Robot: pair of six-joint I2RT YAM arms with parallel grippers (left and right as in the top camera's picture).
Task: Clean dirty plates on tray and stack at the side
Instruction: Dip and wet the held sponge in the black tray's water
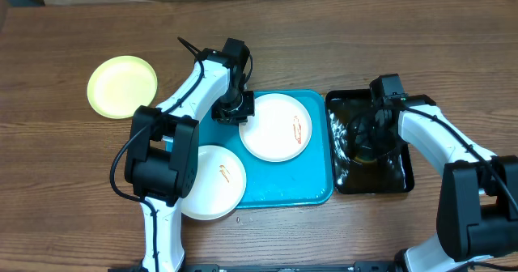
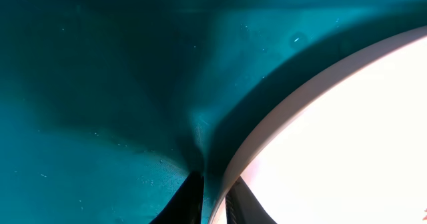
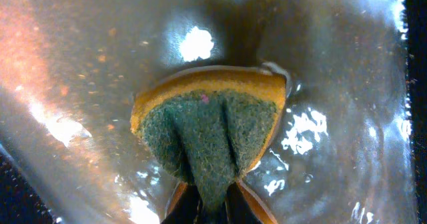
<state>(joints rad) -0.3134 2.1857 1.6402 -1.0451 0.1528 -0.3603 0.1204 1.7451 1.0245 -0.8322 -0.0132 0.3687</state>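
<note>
The turquoise tray (image 1: 312, 183) holds two white plates. One white plate (image 1: 277, 126) with an orange smear lies at its upper middle. The other (image 1: 212, 181), also smeared, lies at the lower left and overhangs the tray's edge. The yellow-green plate (image 1: 121, 86) lies on the table at the far left. My left gripper (image 1: 235, 110) is part open at the left rim of the upper white plate; in the left wrist view its fingers (image 2: 217, 201) straddle the plate's rim (image 2: 347, 137) over the tray floor (image 2: 100, 84). My right gripper (image 1: 368, 138) is shut on a yellow-green sponge (image 3: 207, 124).
A black tray (image 1: 374, 183) with shiny water stands right of the turquoise tray; the sponge is pressed down in it, and its wet floor (image 3: 80, 64) shows in the right wrist view. Bare wooden table lies beyond both trays.
</note>
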